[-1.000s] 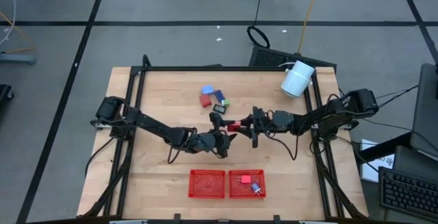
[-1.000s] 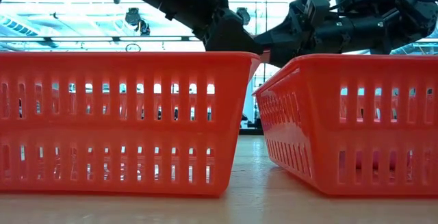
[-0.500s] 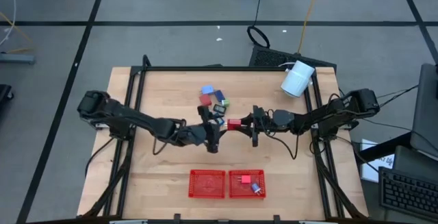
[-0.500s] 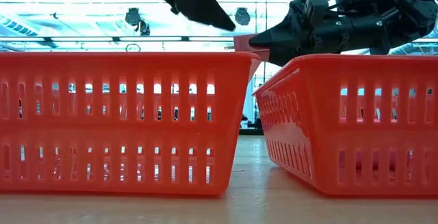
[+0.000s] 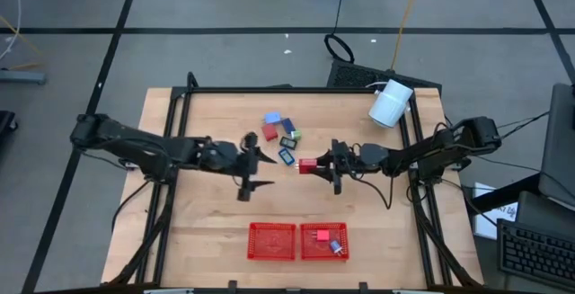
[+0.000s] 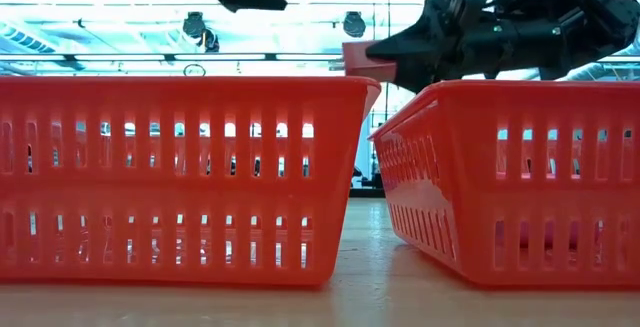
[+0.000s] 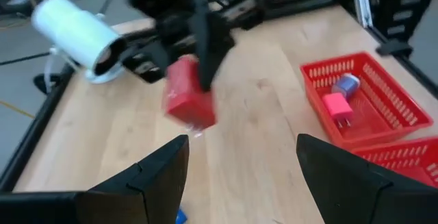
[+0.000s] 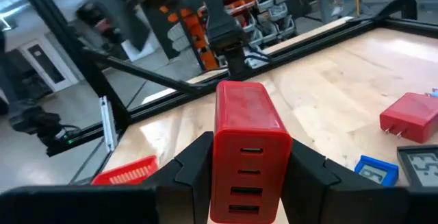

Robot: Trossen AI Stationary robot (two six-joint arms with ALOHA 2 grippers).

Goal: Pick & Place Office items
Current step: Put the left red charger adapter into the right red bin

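Right gripper (image 8: 245, 176) pinches the rigid red plastic charger block (image 8: 248, 148) by its flat sides; we judge it light, smooth. Left gripper (image 7: 239, 169) spread, empty.

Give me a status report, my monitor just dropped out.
Right gripper shut on red charger block, held above mid-table. Left gripper open, empty, apart from it. Right red tray holds two items. Nothing in the way.

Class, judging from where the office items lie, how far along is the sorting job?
Done: a pink plug block and a bluish piece lie in the right red mesh tray. In hand: the right hand holds a red charger block. Left: a cluster on the table.
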